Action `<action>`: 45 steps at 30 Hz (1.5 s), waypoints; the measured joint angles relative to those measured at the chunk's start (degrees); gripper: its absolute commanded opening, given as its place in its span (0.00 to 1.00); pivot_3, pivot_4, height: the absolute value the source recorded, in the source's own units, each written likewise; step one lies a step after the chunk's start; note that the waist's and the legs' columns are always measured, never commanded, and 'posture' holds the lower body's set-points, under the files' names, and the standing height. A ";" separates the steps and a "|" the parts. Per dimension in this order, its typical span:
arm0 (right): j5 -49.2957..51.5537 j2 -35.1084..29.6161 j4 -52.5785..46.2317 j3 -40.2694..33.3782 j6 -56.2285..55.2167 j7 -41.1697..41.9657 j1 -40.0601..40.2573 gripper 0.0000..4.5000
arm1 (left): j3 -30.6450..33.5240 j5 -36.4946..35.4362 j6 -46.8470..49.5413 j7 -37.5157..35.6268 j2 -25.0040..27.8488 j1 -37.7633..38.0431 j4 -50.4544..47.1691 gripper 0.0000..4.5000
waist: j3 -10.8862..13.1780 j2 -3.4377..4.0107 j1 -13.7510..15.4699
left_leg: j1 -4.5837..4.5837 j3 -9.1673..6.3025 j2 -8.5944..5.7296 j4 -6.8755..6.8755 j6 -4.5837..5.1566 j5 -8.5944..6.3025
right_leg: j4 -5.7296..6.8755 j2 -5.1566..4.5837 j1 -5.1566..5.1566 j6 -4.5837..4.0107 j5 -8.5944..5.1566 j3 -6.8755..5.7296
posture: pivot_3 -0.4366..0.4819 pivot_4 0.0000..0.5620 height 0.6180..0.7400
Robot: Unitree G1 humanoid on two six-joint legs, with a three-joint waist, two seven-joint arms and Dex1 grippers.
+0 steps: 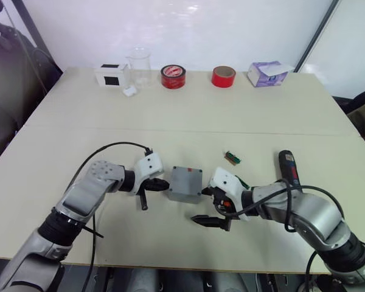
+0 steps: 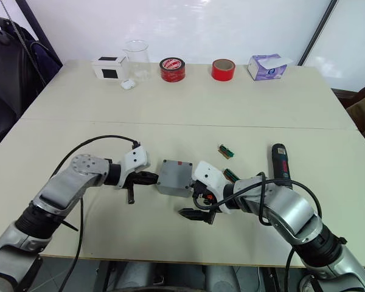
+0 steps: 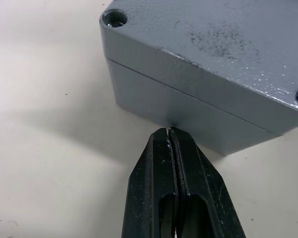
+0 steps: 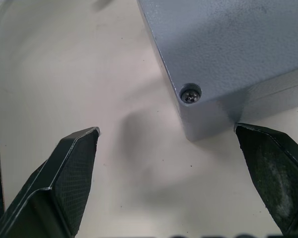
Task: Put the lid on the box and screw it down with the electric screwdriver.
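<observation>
A lab or workshop test bench: a plain pale surface [image 1: 261,115] against a white wall, with a clear beaker [image 1: 139,67], two rolls of red tape [image 1: 173,76], a white box with a black label [image 1: 110,74] and a tissue box [image 1: 266,73] along the far edge.

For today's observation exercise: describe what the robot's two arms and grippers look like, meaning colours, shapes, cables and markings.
Both arms have silver-grey rounded metal shells with black joint sections and white wrist housings. A black cable loops over each forearm. The left gripper and right gripper each have two slim, tapering black fingers; the right one's pads are finely textured. Red marks show on the right wrist.
</observation>
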 measured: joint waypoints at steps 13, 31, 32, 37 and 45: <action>-2.10 0.45 17.42 -22.08 -13.19 -1.94 -1.41 0.99 | 13.12 -15.78 10.19 -4.59 1.88 -7.33 -3.25 0.00 | 0.04 -0.12 0.01 | 0.04 0.08 -0.07 0.05 0.00 0.00 | -0.04 -0.02 0.12 0.01 0.00 -0.01 | 0.48 0.27 1.00; -17.00 6.67 38.15 -13.90 -33.67 0.15 -4.41 0.43 | 12.93 -20.71 15.20 0.22 0.88 -7.62 -8.42 0.00 | 0.08 -0.04 -0.13 | 0.07 0.08 -0.02 0.04 -0.07 0.04 | 0.30 0.08 -0.01 0.07 0.01 0.00 | 0.48 0.27 1.00; -17.01 6.70 38.15 -13.90 -33.67 0.27 -4.41 0.43 | 12.92 -20.71 15.20 0.30 0.88 -7.58 -8.51 0.00 | 0.08 -0.04 -0.14 | 0.07 0.08 -0.02 0.04 -0.07 0.04 | 0.31 0.08 -0.01 0.07 0.01 0.00 | 0.48 0.27 1.00; -17.59 7.04 38.15 -13.91 -33.62 0.31 -4.39 0.43 | 12.32 -20.70 15.19 0.60 0.88 -7.51 -8.71 0.00 | 0.08 -0.04 -0.16 | 0.07 0.08 -0.02 0.04 -0.07 0.04 | 0.31 0.08 -0.01 0.06 0.01 0.00 | 0.48 0.27 1.00; -18.29 7.04 38.15 -13.93 -32.47 0.36 -2.74 0.43 | 11.21 -20.64 14.89 0.72 1.05 -7.51 -8.59 0.00 | 0.08 -0.04 -0.18 | 0.07 0.08 -0.02 0.04 -0.07 0.04 | 0.31 0.08 -0.01 0.06 0.01 0.00 | 0.48 0.27 1.00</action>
